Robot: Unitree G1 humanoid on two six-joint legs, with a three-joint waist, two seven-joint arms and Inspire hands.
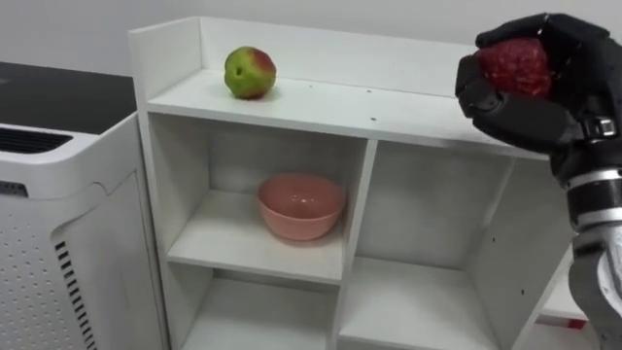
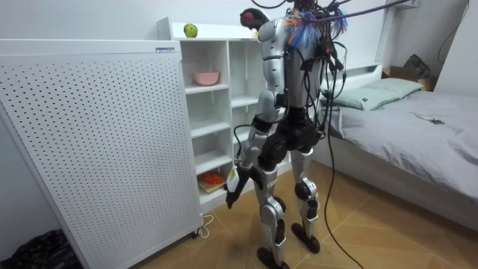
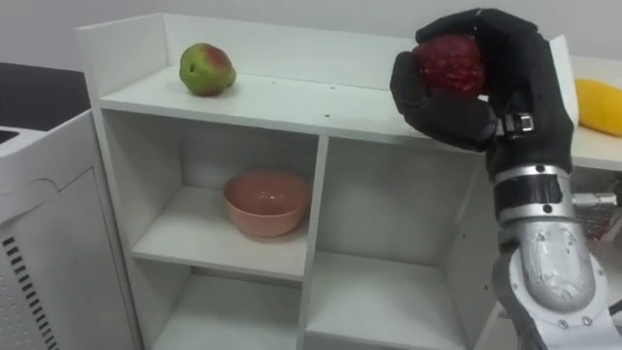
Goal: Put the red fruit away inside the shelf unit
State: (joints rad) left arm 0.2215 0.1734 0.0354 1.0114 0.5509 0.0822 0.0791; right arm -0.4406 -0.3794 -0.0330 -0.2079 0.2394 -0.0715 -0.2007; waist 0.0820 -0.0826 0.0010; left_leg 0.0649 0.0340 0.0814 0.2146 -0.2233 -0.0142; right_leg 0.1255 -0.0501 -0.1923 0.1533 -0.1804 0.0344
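Fruit is what you are putting away, and the red fruit (image 1: 513, 66) is in your right hand (image 1: 533, 115), not yet on a shelf.

The closet (image 1: 360, 105) is the biggest thing here. It is white, with a flat top shelf and open spaces under it. You stand right in front of it. A white box (image 1: 58, 224) stands just beside it on your left.

A pink bowl (image 1: 300, 206) sits in the upper left space, open side up, so it could take fruit. An apple (image 1: 250, 73) rests on the left of the top shelf. A yellow fruit (image 3: 598, 105) lies on the right of that shelf, just past your hand. I think the top shelf is where the fruit is being lined up, and the bare middle is free for one more.

Your right hand is held high, level with the top shelf. It is closed round the red fruit, wrapped tight so the fruit can't drop. It touches nothing else.

Your left hand (image 2: 232, 193) hangs low by your leg. It is wide open.
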